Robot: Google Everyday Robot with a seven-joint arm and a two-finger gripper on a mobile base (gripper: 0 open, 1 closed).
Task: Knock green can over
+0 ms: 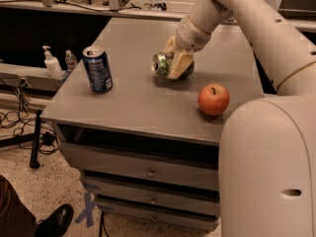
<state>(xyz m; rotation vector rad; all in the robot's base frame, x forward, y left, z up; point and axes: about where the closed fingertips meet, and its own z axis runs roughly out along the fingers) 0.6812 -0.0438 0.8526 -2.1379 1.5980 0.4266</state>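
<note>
The green can (160, 63) lies on its side near the middle of the grey cabinet top (138, 102), its silver top facing left. My gripper (173, 62) reaches down from the upper right and straddles the can, one pale finger (178, 64) in front of it and one behind, opening. The can's right end shows past the front finger.
A dark blue can (98, 69) stands upright at the left of the top. A red apple (214, 99) sits at the right, near the front edge. A soap dispenser (51, 62) and a small bottle stand on a ledge to the left. Drawers are below.
</note>
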